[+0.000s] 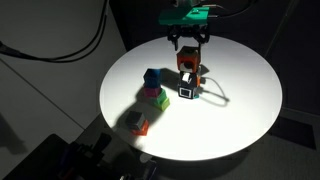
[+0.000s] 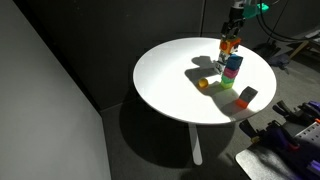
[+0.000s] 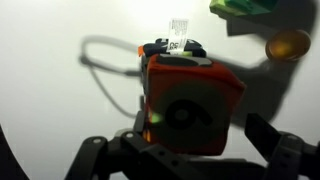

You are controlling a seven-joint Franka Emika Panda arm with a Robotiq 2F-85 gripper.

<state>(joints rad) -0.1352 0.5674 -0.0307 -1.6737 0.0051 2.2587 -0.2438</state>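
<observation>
- Firstly, in an exterior view the gripper [image 1: 188,48] hangs over the far half of the round white table [image 1: 250,100], with its fingers reaching down on either side of an orange block [image 1: 187,66].
- That block sits on top of a black cube [image 1: 187,89] with a white face, and a thin cable's shadow loops on the tabletop just beside the cube.
- Near them stands a stack of coloured blocks [image 1: 153,90] with a blue one on top, and a small stack of two blocks, grey on orange, stands well apart, close to the table's edge.
- In an exterior view the gripper [image 2: 232,32] is directly over the orange block [image 2: 230,45]. The stack of coloured blocks [image 2: 232,68] stands in front of them, and a small orange thing [image 2: 203,85] lies near on the table [image 2: 165,70].
- In the wrist view the orange block [image 3: 190,105] fills the middle, between the dark fingers [image 3: 275,150] of the gripper [image 3: 195,130].
- The black cube [image 3: 175,45] peeks out beyond the block.
- The pads do not press on the block.
</observation>
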